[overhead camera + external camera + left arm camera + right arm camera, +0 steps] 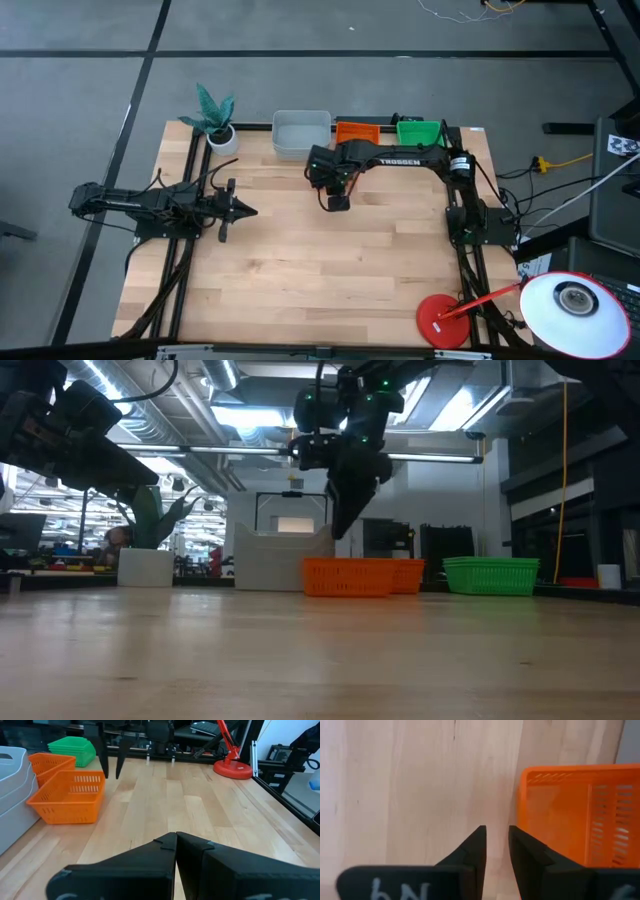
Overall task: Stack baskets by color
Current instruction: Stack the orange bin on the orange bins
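Observation:
Along the table's far edge stand the pale grey baskets (302, 132), the orange baskets (357, 131) and the green baskets (420, 131). In the left wrist view one orange basket (66, 796) stands on the wood in front of a second one (46, 762), with the green ones (74, 747) behind. My right gripper (496, 845) hangs open above the table, pointing down, just on the near side of the front orange basket (575, 815), with bare wood between its fingers. My left gripper (250, 210) rests shut at the table's left, holding nothing.
A small white pot with a teal plant (217, 128) stands at the far left corner. A red lamp base (443, 322) sits at the near right corner, its white head (572, 303) beyond the table's edge. Bare wood (320, 270) fills the middle and near side.

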Controlling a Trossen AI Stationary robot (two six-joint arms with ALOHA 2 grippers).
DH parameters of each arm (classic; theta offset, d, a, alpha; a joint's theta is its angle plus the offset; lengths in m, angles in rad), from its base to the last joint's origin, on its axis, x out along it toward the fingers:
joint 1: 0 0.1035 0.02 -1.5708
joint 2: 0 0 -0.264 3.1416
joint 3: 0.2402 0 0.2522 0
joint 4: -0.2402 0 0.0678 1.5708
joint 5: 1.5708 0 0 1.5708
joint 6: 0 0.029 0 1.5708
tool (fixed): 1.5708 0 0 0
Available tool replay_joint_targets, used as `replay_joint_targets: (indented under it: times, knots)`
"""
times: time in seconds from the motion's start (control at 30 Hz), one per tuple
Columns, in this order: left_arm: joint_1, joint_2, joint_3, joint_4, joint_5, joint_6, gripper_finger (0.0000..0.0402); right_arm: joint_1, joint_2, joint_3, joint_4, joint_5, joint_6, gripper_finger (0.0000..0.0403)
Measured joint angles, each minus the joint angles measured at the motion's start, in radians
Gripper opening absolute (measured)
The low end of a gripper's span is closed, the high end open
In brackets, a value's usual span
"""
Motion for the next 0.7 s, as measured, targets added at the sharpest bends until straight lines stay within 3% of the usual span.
replay_joint_targets:
  times: [0.23, 0.33, 0.43, 0.7]
  knots:
    - [0.0, 0.0, 0.0, 0.0, 0.0, 0.0, 0.0, 0.0, 0.0, 0.0, 0.006, 0.014, -0.038, 0.0084]
    - [0.0, 0.0, 0.0, 0.0, 0.0, 0.0, 0.0, -0.001, 0.0, 0.0, -0.005, 0.096, -0.005, 0.009]
    - [0.0, 0.0, 0.0, 0.0, 0.0, 0.0, 0.0, -0.014, 0.0, 0.0, -0.013, 0.146, -0.003, 0.0112]
    - [0.0, 0.0, 0.0, 0.0, 0.0, 0.0, 0.0, -0.032, 0.006, 0.0, -0.013, 0.103, -0.002, 0.0191]
